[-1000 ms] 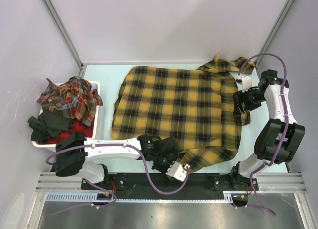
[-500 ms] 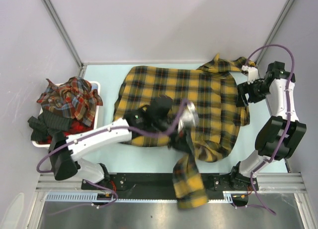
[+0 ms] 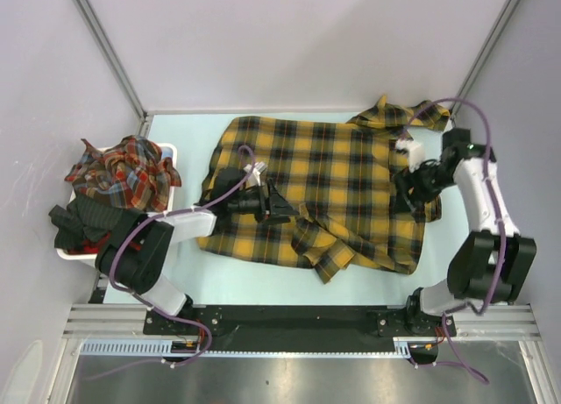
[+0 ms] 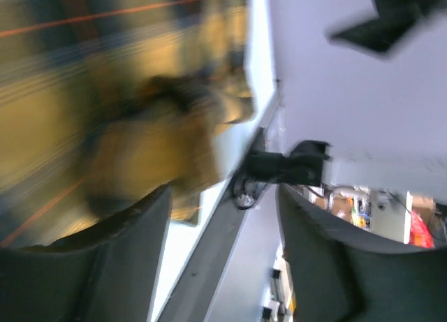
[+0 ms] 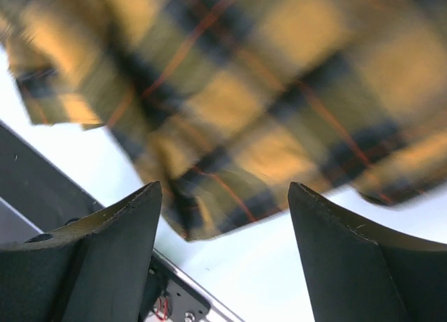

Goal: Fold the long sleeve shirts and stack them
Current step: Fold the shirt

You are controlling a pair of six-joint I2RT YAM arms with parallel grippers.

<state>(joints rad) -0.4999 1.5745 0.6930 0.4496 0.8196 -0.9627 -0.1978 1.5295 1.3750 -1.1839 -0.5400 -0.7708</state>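
Mustard shirt (image 3: 342,172) flat, near hem rumpled; left claw (image 3: 280,204), right claw (image 3: 405,194) spread wide, empty.

The left arm (image 3: 188,220) is lying stretched low, its left tool (image 3: 279,204) pointing right, fingers (image 4: 105,259) spread and, in the blurred wrist view, seemingly gripping nothing. The right arm (image 3: 484,194) is arching inward, its right tool (image 3: 407,190) likewise gaping wide.

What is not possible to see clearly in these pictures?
1. Left wrist view: motion blur smears the yellow shirt; its folds are unreadable.
2. Top view: the red shirt covers the bin; what lies beneath is hidden.
3. Top view: the right hand hides the shirt's edge below it; contact cannot be told.
4. Right wrist view: blurred; frame edges cut the shirt off.
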